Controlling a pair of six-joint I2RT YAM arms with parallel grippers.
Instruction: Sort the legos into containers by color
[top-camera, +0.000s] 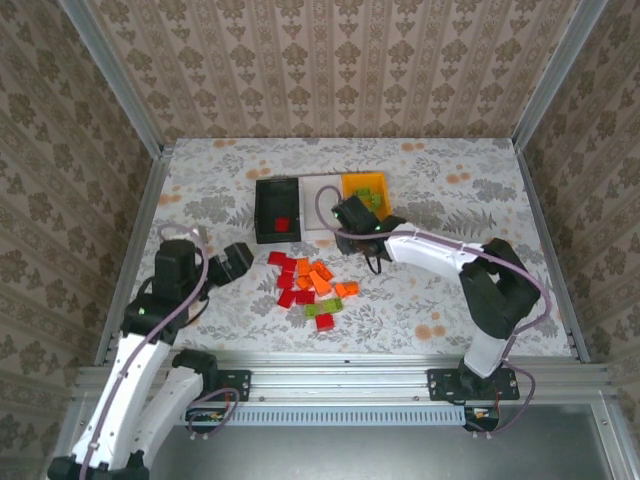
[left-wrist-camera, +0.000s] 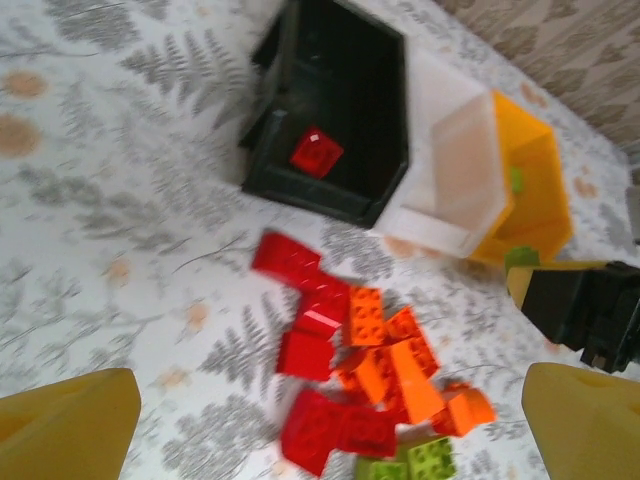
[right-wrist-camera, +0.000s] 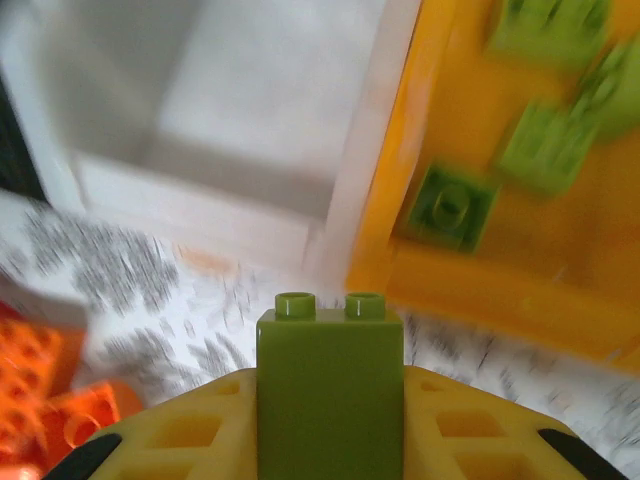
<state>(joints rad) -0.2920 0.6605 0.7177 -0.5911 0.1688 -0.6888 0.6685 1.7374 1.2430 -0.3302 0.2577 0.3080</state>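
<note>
A loose pile of red, orange and light green legos lies mid-table in front of three bins: black, white and orange-yellow. The black bin holds one red brick. My right gripper hovers at the near edge of the white and orange-yellow bins, shut on a light green brick. Four green bricks lie in the orange-yellow bin. My left gripper is open, left of the pile, its yellow fingers wide apart with nothing between them.
The white bin looks empty inside. Orange bricks lie at the right wrist view's lower left. The right arm reaches across from the right. Metal frame rails and wallpapered walls ring the table.
</note>
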